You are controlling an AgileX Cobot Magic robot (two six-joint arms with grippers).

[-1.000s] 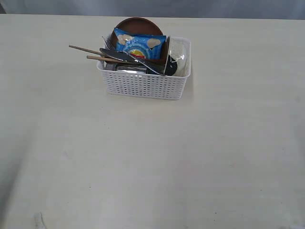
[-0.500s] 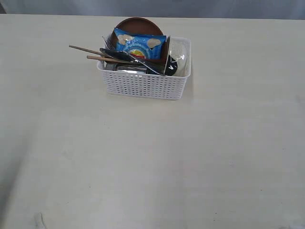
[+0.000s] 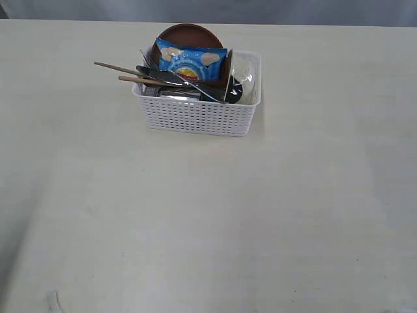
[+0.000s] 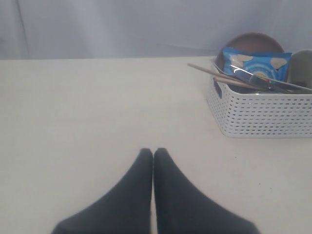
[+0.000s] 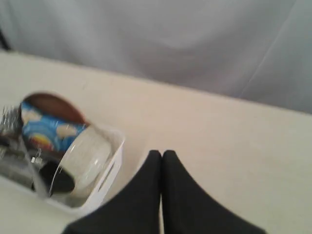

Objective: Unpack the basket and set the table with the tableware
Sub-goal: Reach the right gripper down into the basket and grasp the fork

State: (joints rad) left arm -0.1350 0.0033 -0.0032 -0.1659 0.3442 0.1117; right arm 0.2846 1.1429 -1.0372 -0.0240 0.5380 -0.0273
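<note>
Nearest, in the wrist views: left gripper [image 4: 153,153] and right gripper [image 5: 162,155], black fingers pressed together tip to tip, holding nothing, above the large plain cream-white tabletop [image 3: 195,228]. Neither in sight in the exterior view.

Beyond, toward 12 o'clock of the tabletop: white rectangular plastic basket with perforated lattice sides [image 3: 195,117], fully loaded, nothing yet laid out.

Across the load, at the 9 o'clock side: two thin wooden chopsticks [image 3: 117,68], projecting well past the 9 o'clock rim. Judged light, stiff and prone to rolling; best pinched on the free ends outside the basket. Over them: steel knife [image 3: 171,77], slanting down toward 4 o'clock. Probably smooth and slippery; best gripped across the flat near the exposed upper end. At the 10 o'clock corner: steel fork [image 3: 146,59], tines up, mostly hidden.

At the 3 o'clock end: off-white round bowl [image 3: 244,75], tipped on its side, opening apparently toward 9 o'clock. Probably rigid, glossy and breakable; rim the only thin edge for a pinch.

Farthest, against the 12 o'clock wall: small brown round plate [image 3: 189,31], standing on edge, upper rim free for a grasp. Just in front, leaning on it: blue crinkly snack packet [image 3: 191,62], soft, not tableware, likely to shift on removal of neighbours.
</note>
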